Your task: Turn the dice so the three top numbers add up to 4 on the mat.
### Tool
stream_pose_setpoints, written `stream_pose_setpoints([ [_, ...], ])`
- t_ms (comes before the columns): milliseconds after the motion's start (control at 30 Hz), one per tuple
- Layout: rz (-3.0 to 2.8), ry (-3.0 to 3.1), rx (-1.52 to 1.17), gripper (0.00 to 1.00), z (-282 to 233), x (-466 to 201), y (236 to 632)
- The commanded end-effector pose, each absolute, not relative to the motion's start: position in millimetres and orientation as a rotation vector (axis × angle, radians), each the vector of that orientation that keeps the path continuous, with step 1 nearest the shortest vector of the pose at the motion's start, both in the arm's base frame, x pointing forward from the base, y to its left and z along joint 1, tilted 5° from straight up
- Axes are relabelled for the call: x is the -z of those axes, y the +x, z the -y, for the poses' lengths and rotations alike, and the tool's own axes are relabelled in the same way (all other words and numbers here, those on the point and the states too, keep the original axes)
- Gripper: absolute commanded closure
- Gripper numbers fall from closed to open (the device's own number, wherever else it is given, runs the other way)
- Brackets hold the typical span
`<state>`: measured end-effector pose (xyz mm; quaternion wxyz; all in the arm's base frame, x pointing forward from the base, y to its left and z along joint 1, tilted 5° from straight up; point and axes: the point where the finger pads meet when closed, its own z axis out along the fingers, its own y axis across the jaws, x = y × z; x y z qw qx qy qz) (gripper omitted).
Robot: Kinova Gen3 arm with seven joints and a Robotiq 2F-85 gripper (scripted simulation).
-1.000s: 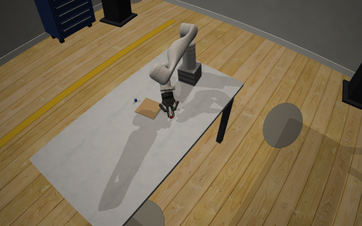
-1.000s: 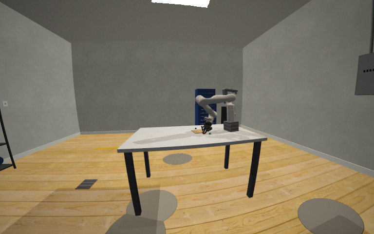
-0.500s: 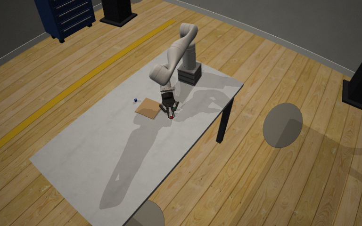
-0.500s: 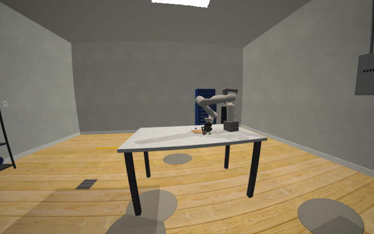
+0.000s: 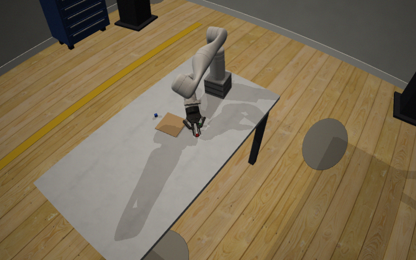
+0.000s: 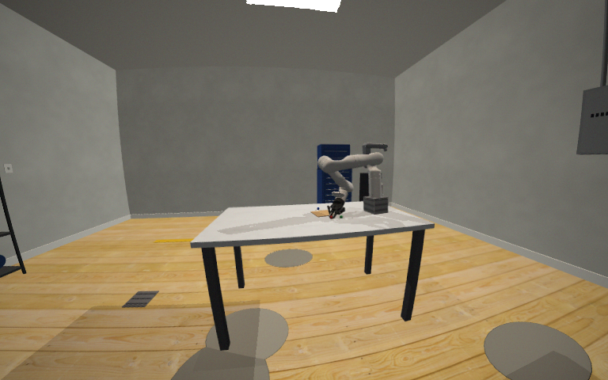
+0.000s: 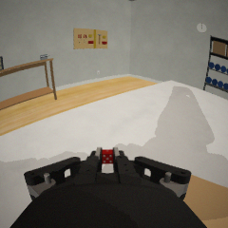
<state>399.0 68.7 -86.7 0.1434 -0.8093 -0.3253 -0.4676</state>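
From above, the red die (image 5: pixel 197 135) is a speck between the gripper (image 5: pixel 196 131) fingertips; its pips can't be counted there. At the wrist its near face (image 7: pixel 107 155) shows white pips, too blurred to count, and the fingers cover both flanks. The green die (image 5: pixel 200 123) peeks out beside a finger, mostly hidden, its top unreadable. The blue die (image 5: pixel 155 115) is too small to read. The gripper overlaps the mat's (image 5: pixel 169 124) near corner. In the wrist view only a tan strip of mat (image 7: pixel 211 195) shows, cut off at the frame's right edge.
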Motion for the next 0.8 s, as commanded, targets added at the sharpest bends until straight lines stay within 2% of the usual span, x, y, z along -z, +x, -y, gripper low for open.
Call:
stream_pose_setpoints([
  [0, 0.938, -2.333, 1.35, 0.89, -68.8, 86.1, 399.4],
  [767, 0.938, -2.333, 1.35, 0.89, -68.4, 90.0, 399.4],
])
